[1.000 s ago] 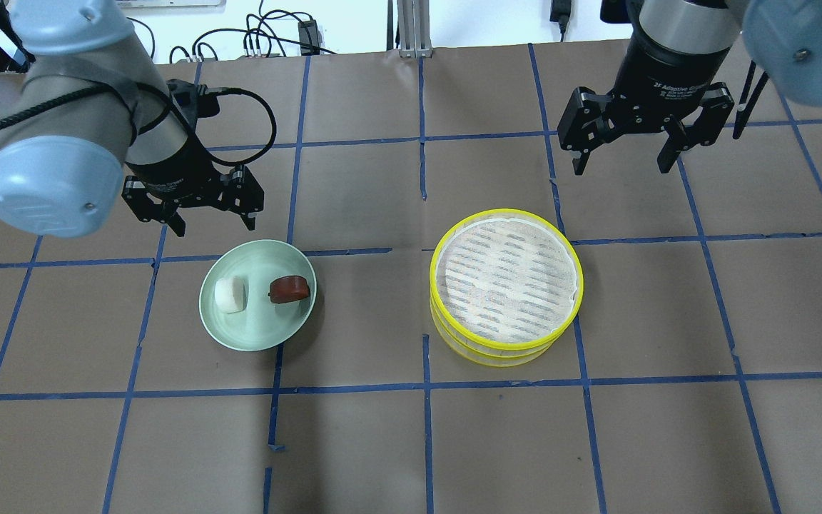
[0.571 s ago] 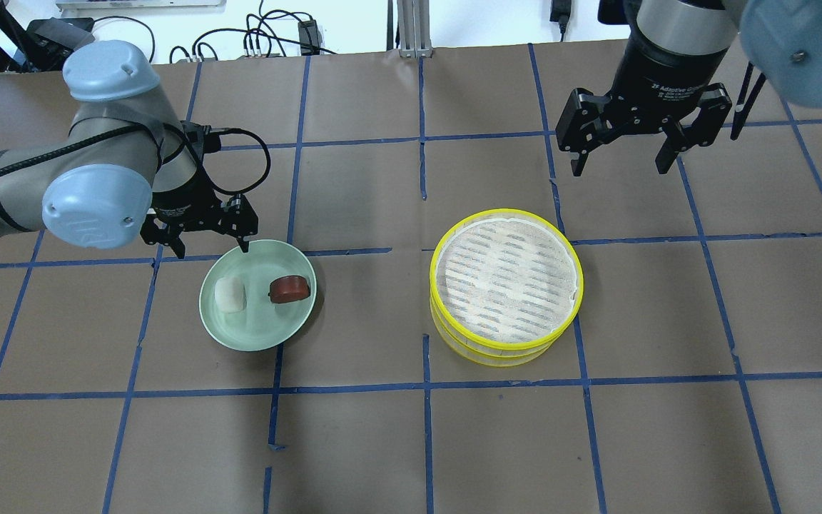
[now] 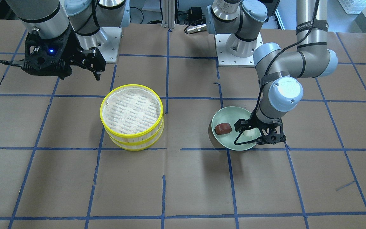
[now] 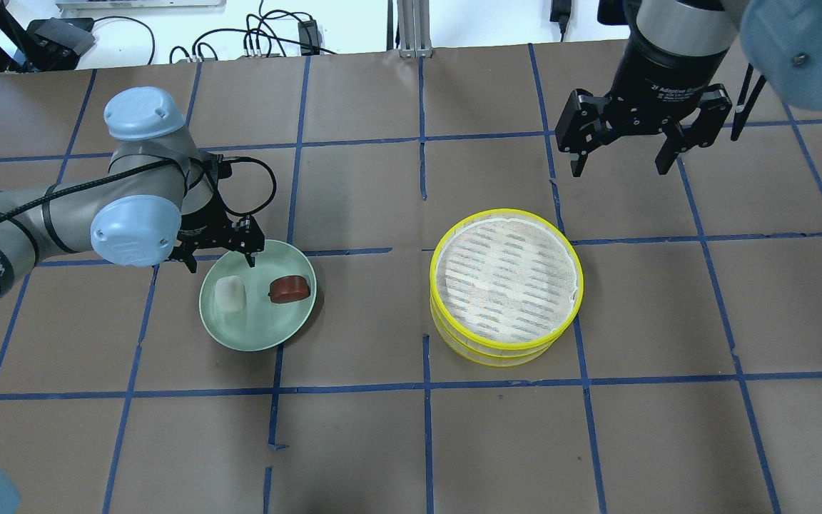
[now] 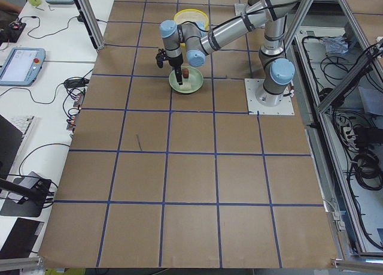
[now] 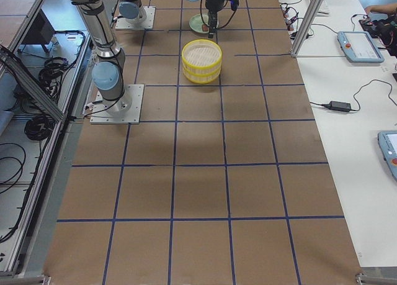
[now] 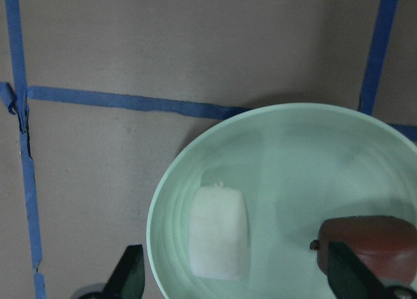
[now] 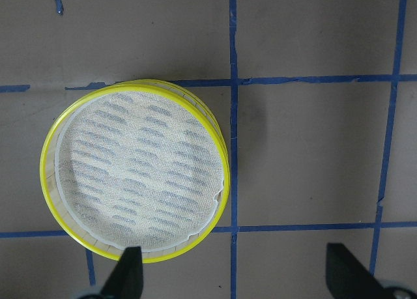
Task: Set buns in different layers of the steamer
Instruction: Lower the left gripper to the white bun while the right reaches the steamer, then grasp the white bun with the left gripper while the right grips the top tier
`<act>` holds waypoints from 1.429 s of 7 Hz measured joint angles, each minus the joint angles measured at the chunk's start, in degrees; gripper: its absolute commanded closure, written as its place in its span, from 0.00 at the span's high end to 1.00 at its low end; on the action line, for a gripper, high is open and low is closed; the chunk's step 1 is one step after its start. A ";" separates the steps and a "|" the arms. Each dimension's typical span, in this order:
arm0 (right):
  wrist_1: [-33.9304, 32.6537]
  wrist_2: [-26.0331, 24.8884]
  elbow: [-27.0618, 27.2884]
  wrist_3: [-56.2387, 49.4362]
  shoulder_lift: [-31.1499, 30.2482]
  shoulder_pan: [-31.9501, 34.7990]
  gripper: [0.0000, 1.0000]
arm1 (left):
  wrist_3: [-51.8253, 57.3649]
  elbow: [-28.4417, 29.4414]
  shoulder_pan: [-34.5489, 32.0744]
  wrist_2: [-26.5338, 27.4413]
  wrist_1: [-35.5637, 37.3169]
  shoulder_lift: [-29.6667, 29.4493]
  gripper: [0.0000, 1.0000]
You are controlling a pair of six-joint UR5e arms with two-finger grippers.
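A white blocky bun (image 4: 230,293) and a glossy reddish-brown bun (image 4: 289,288) lie on a pale green plate (image 4: 254,343). My left gripper (image 4: 222,264) is open and low over the plate's far rim, by the white bun. In the left wrist view the white bun (image 7: 219,230) lies between the open fingertips' lines, with the brown bun (image 7: 368,243) by the right fingertip. Two yellow-rimmed steamer layers are stacked, the top layer (image 4: 507,275) on the lower one (image 4: 489,353), both without buns in sight. My right gripper (image 4: 619,170) is open and empty, high behind the steamer (image 8: 133,175).
The table is brown paper with a grid of blue tape (image 4: 425,385). Cables and a metal post (image 4: 411,28) sit at the far edge. The plate (image 3: 230,113) and the steamer stack (image 3: 132,111) stand about a grid square apart.
My left arm has swung forward and down, bringing its open gripper from behind the plate to over the plate's rim near the white bun. The right gripper has barely moved.
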 measured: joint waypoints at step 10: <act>-22.45 0.89 20.96 -2.18 1.28 -0.05 0.82 | -0.50 -1.96 0.58 -2.53 3.78 -0.59 0.00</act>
